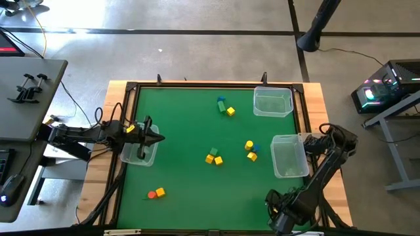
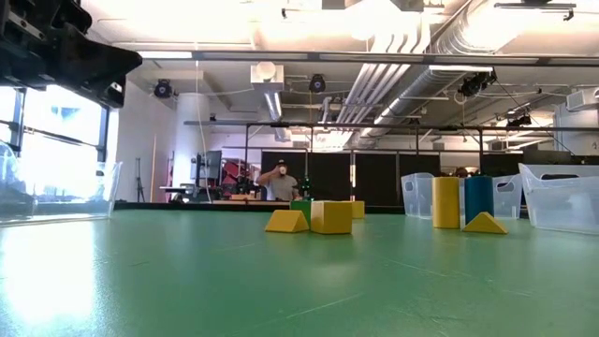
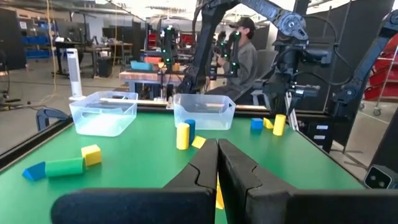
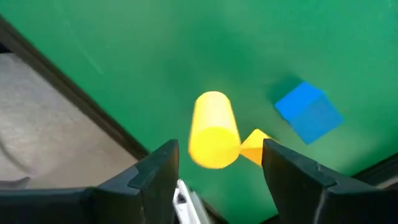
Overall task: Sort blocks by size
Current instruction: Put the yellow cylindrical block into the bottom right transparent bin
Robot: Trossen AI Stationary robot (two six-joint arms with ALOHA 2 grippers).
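My left gripper (image 1: 156,137) is pinched shut, fingers (image 3: 239,171) pressed together. It hangs over a clear bin (image 1: 134,157) at the 9 o'clock edge of the green table (image 1: 184,111). My right gripper (image 4: 221,152) is partly open above a yellow cylinder (image 4: 212,127), with a blue block (image 4: 309,112) near it. A yellow-and-green cluster (image 1: 214,157) lies mid-table, and an orange-red block (image 1: 151,195) sits toward 7 o'clock.

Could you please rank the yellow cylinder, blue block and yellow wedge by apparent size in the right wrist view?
Yellow cylinder
Blue block, close behind
Yellow wedge, partly hidden by the gripper's right finger
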